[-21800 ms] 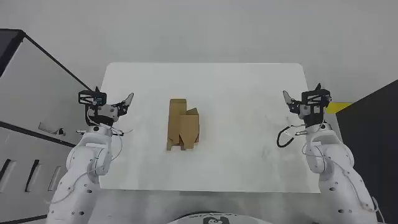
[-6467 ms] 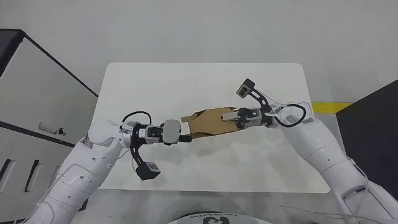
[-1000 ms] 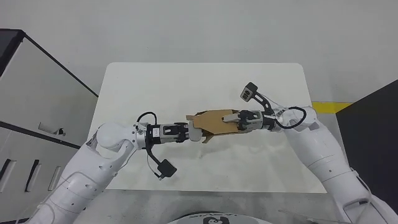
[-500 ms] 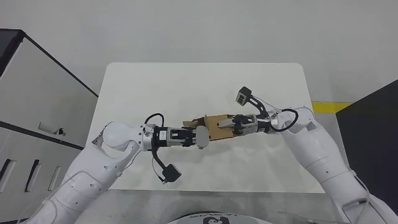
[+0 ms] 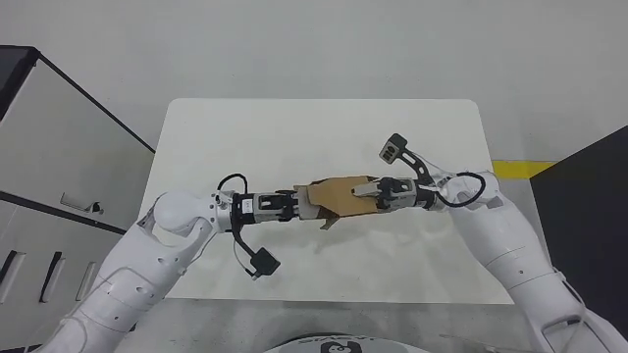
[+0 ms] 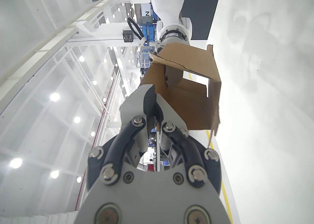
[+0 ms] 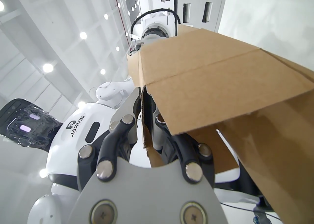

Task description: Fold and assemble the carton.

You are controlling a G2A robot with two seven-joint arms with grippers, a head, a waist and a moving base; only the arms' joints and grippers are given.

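Change: left pincer (image 5: 299, 204) has backed off toward its own side since half a second ago; the carton (image 5: 339, 194) is turned to show more of its broad face.
Top: carton between the two pincers over the table (image 5: 294, 127), right pincer (image 5: 365, 188) at its other end.
Left wrist: left pincer (image 6: 154, 94) shut with nothing between its tips; open box just past the tips.
Right wrist: right pincer (image 7: 143, 109) clamped on a carton (image 7: 208, 82) wall edge; box body past the tips.

You have the carton (image 5: 339, 196) at the middle of the table (image 5: 324, 127), between the two grippers. The left gripper (image 5: 301, 206) is shut and empty at its left end, and the right gripper (image 5: 363, 188) clamps its right end.
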